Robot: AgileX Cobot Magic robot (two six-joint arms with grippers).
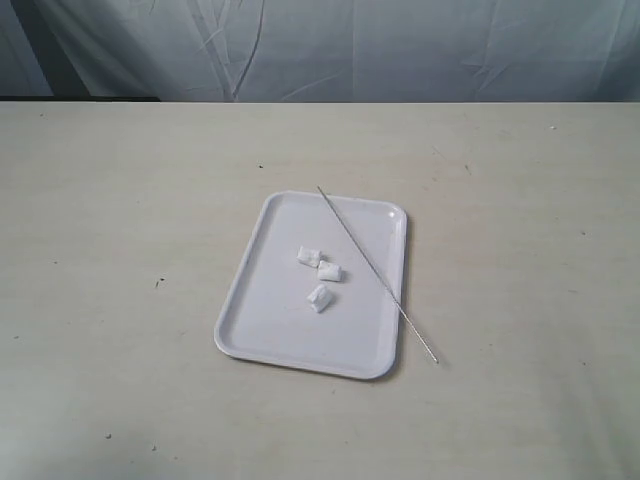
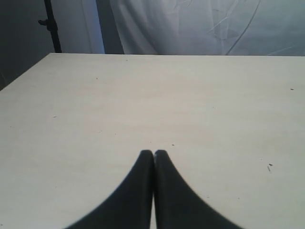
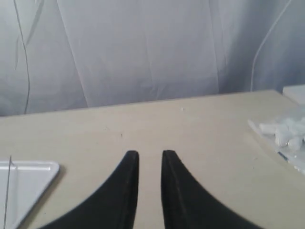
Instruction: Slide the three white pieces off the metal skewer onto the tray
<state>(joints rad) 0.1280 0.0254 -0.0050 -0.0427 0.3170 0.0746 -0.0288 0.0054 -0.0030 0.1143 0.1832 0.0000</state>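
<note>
The white tray [image 1: 260, 310] lies near the table's middle. Three white pieces rest loose on it: one [image 1: 309, 256], a second [image 1: 329, 271] and a third [image 1: 319, 298]. The metal skewer [image 1: 375, 272] lies bare and slanted across the tray's right side, its near end on the table past the rim. Neither arm appears in the exterior view. My left gripper [image 2: 153, 153] is shut on nothing above bare table. My right gripper [image 3: 150, 154] is open with a narrow gap and holds nothing; the tray's corner [image 3: 28, 179] and the skewer [image 3: 8, 191] show beside it.
A clear bag of white pieces [image 3: 286, 133] lies at the table's edge in the right wrist view. A pale curtain [image 1: 320, 45] hangs behind the table. A black stand [image 2: 50, 26] rises past the table's far corner in the left wrist view.
</note>
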